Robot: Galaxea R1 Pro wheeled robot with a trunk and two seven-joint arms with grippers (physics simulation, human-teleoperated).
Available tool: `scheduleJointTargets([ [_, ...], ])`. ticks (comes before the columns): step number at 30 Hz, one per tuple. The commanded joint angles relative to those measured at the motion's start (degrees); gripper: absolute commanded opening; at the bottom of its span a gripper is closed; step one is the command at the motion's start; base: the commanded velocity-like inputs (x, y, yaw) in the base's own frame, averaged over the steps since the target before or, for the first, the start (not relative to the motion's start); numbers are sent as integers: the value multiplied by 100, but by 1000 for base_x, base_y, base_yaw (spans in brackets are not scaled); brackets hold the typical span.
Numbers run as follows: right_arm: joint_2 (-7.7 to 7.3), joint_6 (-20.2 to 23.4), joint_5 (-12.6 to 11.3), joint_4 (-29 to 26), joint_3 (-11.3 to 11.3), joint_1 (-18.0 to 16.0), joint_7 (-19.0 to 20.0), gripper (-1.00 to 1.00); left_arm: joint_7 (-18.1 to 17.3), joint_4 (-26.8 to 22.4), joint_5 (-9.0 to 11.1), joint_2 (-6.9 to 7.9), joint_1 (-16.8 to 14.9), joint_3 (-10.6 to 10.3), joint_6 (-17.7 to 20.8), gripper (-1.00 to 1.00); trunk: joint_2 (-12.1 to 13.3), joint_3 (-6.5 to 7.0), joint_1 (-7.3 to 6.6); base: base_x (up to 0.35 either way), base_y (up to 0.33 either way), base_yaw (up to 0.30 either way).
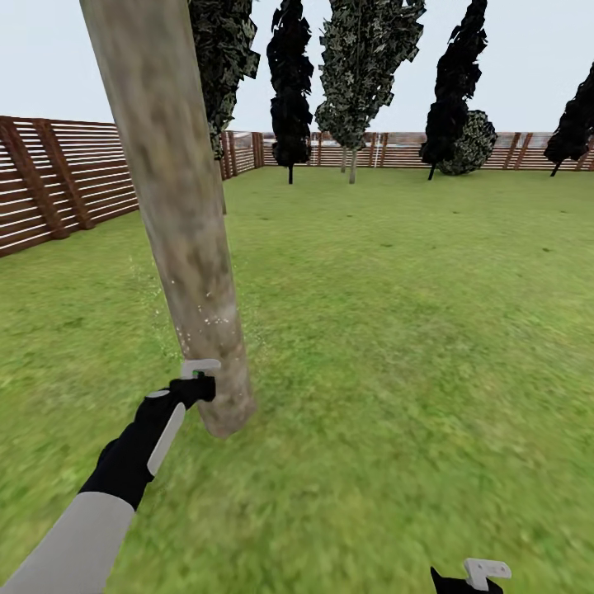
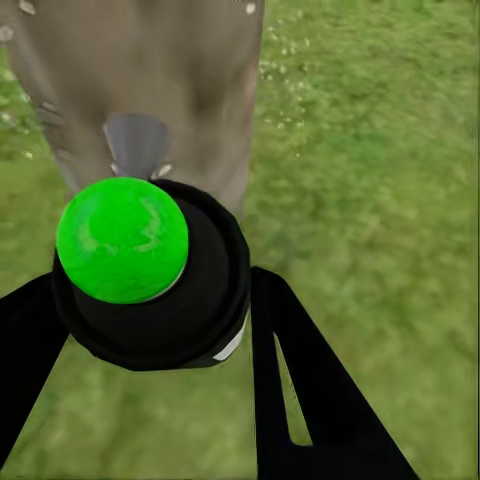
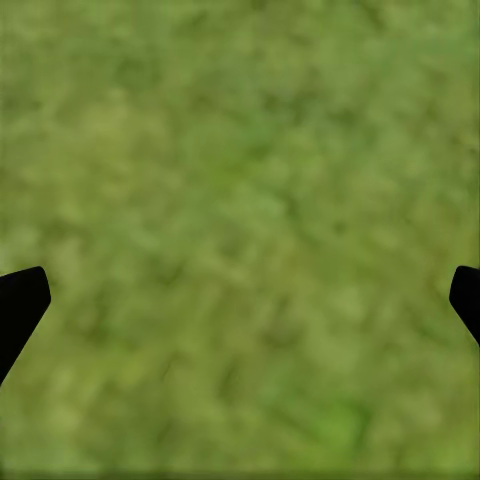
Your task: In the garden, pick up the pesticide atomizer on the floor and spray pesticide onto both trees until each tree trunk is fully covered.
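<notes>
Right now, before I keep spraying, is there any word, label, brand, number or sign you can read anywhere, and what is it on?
None: no readable text in any view.
The pesticide atomizer in the left gripper shows a plain green cap, dark body and a small blank white patch.
The tree trunk, fence and lawn carry no signs or lettering.

Fenced garden — lawn [image 1: 396,330], trees [image 1: 363,74], fence [image 1: 66,177]

The left arm reaches forward, its end effector [image 2: 150,320] clamped shut, while the right end effector [image 3: 240,300] hangs low, spread wide.
</notes>
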Motion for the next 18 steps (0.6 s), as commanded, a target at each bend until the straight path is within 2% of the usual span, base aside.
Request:
scheduleJointTargets([
  [1, 0, 0, 0, 0, 0, 0, 0, 100, -1, -2, 0, -5, 0, -13, 3, -100, 0, 0, 0, 0, 0, 0],
  [6, 0, 0, 0, 0, 0, 0, 0, 100, 1, -240, 17, -126, -9, -40, 202, -100, 0, 0, 0, 0, 0, 0],
  [8, 0, 0, 0, 2, 0, 0, 0, 100, 6, -370, 15, -127, -9, -40, 252, -100, 0, 0, 0, 0, 0, 0],
  [9, 0, 0, 0, 1, 0, 0, 0, 100, 7, -489, 9, -114, -4, -35, 435, -100, 0, 0, 0, 0, 0, 0],
  [13, 0, 0, 0, 2, 0, 0, 0, 100, 8, -891, -5, 18, 0, 23, 635, -100, 0, 0, 0, 0, 0, 0],
  [15, 0, 0, 0, 0, 0, 0, 0, 100, 2, -1153, 0, 166, -19, 258, 957, -100, 0, 0, 0, 0, 0, 0],
  [18, 0, 0, 0, 0, 0, 0, 0, 100, 1, -1369, -6, 224, -100, 333, 1088, -100, 0, 0, 0, 0, 0, 0],
])
